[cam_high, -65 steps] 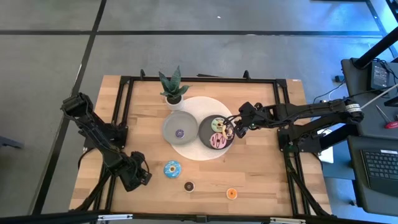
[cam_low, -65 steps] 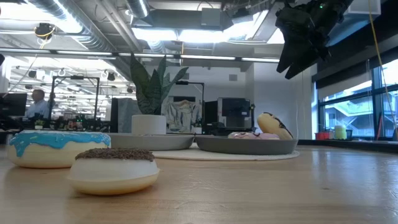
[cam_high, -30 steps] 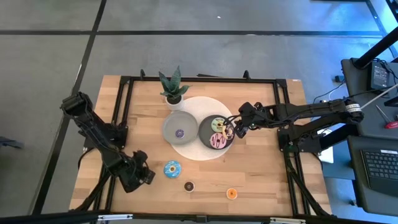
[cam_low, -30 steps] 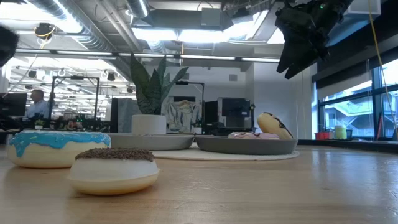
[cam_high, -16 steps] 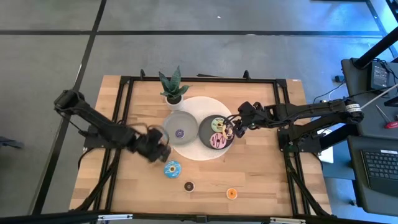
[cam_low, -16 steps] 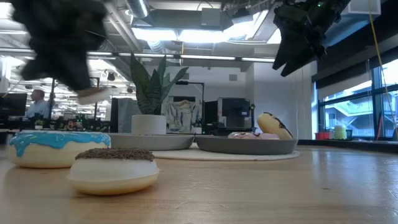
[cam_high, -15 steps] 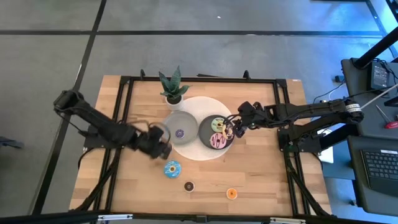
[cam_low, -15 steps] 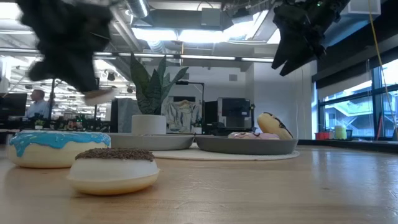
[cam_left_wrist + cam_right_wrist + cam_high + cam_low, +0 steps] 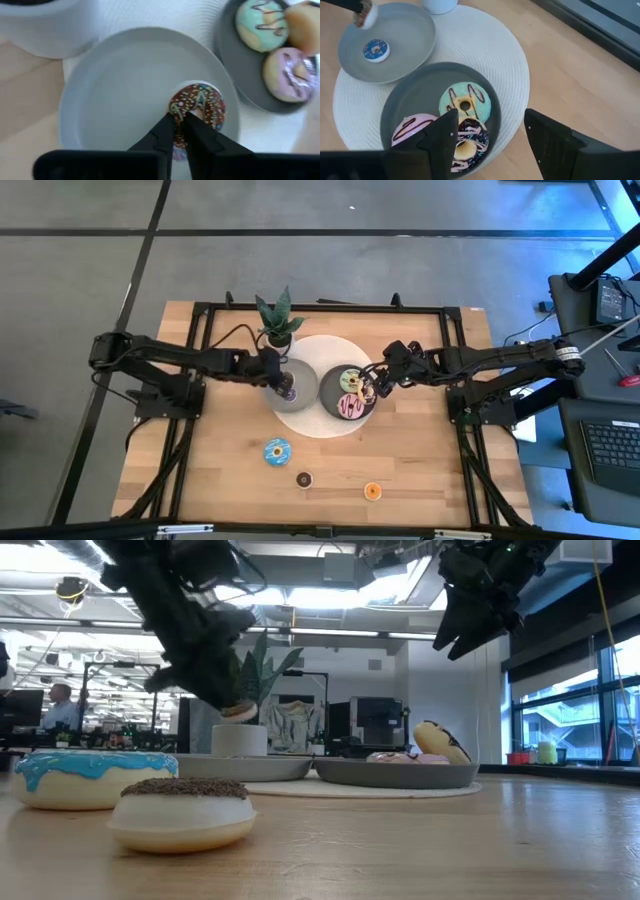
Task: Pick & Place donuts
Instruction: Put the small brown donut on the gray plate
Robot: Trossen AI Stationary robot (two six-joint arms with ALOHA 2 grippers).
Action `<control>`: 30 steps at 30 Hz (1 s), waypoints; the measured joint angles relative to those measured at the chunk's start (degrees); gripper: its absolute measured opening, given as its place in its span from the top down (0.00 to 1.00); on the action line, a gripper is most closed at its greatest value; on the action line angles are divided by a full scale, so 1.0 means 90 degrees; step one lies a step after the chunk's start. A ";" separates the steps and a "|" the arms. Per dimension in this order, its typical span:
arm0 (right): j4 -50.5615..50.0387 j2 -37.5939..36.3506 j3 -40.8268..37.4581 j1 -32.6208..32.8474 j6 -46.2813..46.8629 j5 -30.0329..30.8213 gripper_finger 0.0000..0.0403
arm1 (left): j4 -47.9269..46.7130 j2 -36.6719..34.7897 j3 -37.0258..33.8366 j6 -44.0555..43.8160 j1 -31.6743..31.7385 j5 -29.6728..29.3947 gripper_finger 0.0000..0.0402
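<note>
My left gripper (image 9: pixel 281 383) hangs over the light grey plate (image 9: pixel 300 370), shut on a small donut with brown sprinkled icing (image 9: pixel 199 107). A small purple-blue donut (image 9: pixel 375 50) lies flat on that plate. My right gripper (image 9: pixel 380 384) is open and empty above the right rim of the dark grey plate (image 9: pixel 330 392). That plate holds a pale green donut (image 9: pixel 465 104), a pink one (image 9: pixel 414 130) and a dark-iced one (image 9: pixel 466 144). A blue donut (image 9: pixel 277 450), a small brown one (image 9: pixel 304 478) and a small orange one (image 9: pixel 372 491) lie flat on the table's near part. My left gripper pinches the sprinkled donut at its rim (image 9: pixel 181 106) between its two fingers. The fingers slant down toward the table's right. In the low view the donut (image 9: pixel 238 712) hangs about level under the fingertips, clear of the plate.
Both plates stand on a round white mat (image 9: pixel 335 350). A potted plant (image 9: pixel 279 325) stands just behind the light plate, close to my left arm. Black rails (image 9: pixel 200 360) run along the table's sides.
My left gripper has swept from the table's near left part toward the far right, carrying the sprinkled donut, and now hangs over the light grey plate. It has closed on the donut.
</note>
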 joint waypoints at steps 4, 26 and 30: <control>-0.0009 0.0000 0.0000 0.0000 0.0001 0.0028 0.44 | 0.0244 0.0353 0.0000 0.0079 0.0235 0.0221 0.93; -0.0021 0.0000 0.0000 0.0000 0.0002 0.0035 0.43 | 0.0255 0.1140 -0.0005 0.0080 0.0572 0.0161 0.90; -0.0019 0.0000 0.0000 0.0001 -0.0002 0.0035 0.44 | 0.0255 0.1140 -0.0005 0.0094 0.0572 0.0377 0.89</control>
